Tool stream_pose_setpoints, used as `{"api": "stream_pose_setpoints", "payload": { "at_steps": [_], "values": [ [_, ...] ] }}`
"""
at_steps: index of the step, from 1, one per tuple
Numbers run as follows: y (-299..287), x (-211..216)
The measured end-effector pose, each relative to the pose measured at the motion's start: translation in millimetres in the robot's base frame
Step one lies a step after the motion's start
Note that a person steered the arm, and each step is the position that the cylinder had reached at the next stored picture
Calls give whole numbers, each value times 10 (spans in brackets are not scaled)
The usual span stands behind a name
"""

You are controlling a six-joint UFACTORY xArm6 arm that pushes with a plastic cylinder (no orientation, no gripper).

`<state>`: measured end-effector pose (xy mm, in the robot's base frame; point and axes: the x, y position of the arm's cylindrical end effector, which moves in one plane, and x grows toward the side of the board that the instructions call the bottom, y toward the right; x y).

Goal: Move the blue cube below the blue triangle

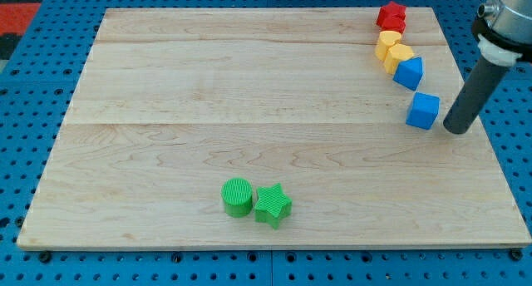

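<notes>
Rod-ended, with no jaws to spread or close, the arm has nothing to pinch with; my tip rests on the board just to the view's right of the blue cube, close beside it but with a sliver of wood showing between, so I judge them apart. The cube sits near the right edge, directly under the blue triangle in the view, a small gap separating the two. That triangle closes a diagonal chain: two yellow blocks, their shapes hard to make out, touch it above, and a red block tops the line near the corner. Standing on the cube's outer side, the tip is placed to nudge it leftward only; since the cube already lies below the triangle, the task looks essentially met. A green cylinder and green star touch each other well away, near the bottom edge.
</notes>
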<state>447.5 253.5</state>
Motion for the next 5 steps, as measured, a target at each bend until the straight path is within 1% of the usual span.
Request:
{"api": "stream_pose_setpoints", "payload": {
  "at_steps": [1, 2, 3, 4, 5],
  "values": [
    [0, -159],
    [0, -167],
    [0, 290],
    [-102, 374],
    [-187, 166]
  ]
}}
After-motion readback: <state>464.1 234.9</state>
